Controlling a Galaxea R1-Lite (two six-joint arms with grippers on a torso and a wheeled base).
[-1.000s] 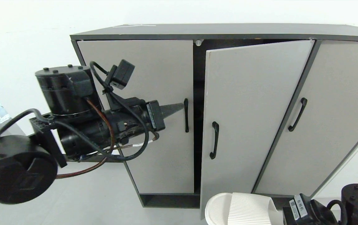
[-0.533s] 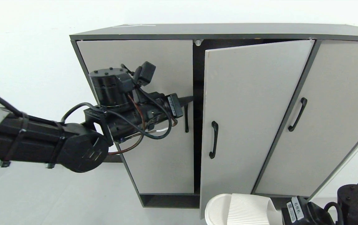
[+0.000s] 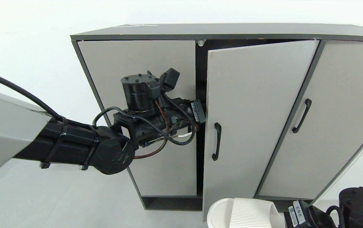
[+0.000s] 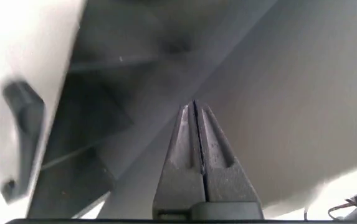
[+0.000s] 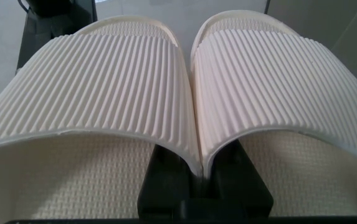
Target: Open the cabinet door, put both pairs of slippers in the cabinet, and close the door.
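- A dark-framed cabinet point(image 3: 232, 30) with three pale grey doors stands against a white wall on a grey floor point(image 3: 58, 196).
- The left door point(image 3: 137, 63) lies flush and shut. The middle door point(image 3: 257, 110) stands slightly ajar, its free edge swung out from the frame. The right door point(image 3: 352, 110) is shut.
- Between the left door and the middle door's free edge runs a narrow dark gap point(image 3: 200, 79), the only way in.
- The left arm stretches across the left door, its wrist right at that gap, just beside the middle door's handle point(image 3: 217, 141) but not touching it.
- In the left wrist view, the left gripper point(image 4: 194, 106) has its two fingers pressed flat together with nothing between them, pointing into the shadowed interior. A blurred dark handle point(image 4: 19, 137) shows to one side; whose door it belongs to cannot be told.
- At the foot of the middle door, near the cabinet's bottom edge, the right gripper point(image 3: 302, 215) holds a pair of white ribbed slippers point(image 3: 241, 212).
- In the right wrist view, the slippers sit side by side, their inner walls touching and clamped between the right gripper's fingers.
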